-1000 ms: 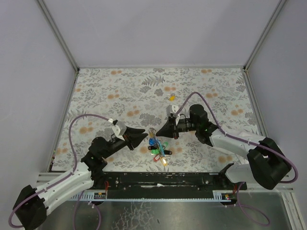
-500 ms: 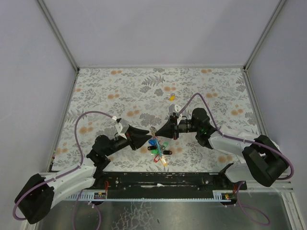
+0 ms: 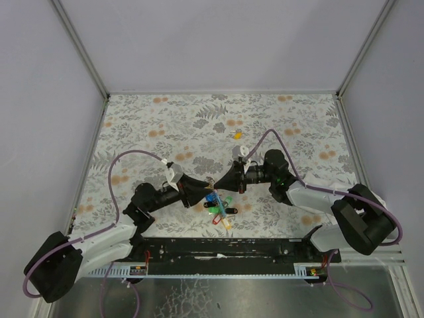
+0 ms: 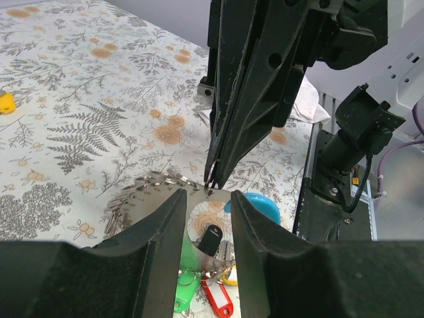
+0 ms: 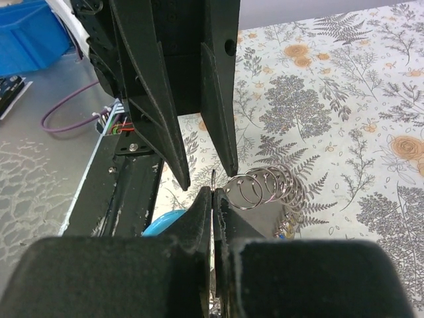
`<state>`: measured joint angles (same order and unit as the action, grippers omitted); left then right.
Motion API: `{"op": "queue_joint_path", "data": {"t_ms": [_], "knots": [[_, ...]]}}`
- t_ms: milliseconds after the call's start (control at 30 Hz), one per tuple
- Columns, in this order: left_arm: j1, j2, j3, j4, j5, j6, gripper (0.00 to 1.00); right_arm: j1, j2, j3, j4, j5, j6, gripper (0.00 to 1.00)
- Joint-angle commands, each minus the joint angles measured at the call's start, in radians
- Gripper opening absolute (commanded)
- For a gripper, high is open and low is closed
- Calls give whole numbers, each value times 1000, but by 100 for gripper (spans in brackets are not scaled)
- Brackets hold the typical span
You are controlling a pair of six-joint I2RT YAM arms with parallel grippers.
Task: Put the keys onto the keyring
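The left gripper has slid in over the last second, so its open fingers now sit tip to tip with the right gripper, whose fingers are pinched shut on the keyring. The bunched keys lie on the table well below the tips. The loose yellow key is well apart on the surface, so it looks like nothing's threaded yet.

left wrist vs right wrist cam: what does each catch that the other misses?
Left wrist only: red plastic key tag, green plastic key tag, black plastic key head, small yellow piece lying apart. Right wrist only: blue plastic bin off the table. Both: stack of silver metal rings, floral tablecloth.
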<state>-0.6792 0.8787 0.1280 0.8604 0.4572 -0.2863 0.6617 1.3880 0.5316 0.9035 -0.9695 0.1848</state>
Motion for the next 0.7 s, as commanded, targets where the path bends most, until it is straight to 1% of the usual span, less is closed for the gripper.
{"op": "queue_joint_path", "data": {"t_ms": [0, 167, 300, 400, 600, 667], "knots": [[6, 26, 52, 70, 60, 19, 32, 10, -34, 5, 9, -16, -123, 0], [7, 26, 55, 31, 85, 37, 32, 10, -78, -14, -9, -23, -336, 0], [10, -27, 46, -42, 57, 67, 32, 10, -110, -13, -81, -19, -577, 0], [15, -53, 42, -65, 39, 81, 32, 10, -132, -24, -118, -8, -721, 0], [15, -41, 56, -82, 48, 119, 32, 20, -127, -28, -151, -4, -867, 0], [15, -32, 59, -85, 54, 134, 35, 34, -138, -25, -198, 10, -916, 0]]}}
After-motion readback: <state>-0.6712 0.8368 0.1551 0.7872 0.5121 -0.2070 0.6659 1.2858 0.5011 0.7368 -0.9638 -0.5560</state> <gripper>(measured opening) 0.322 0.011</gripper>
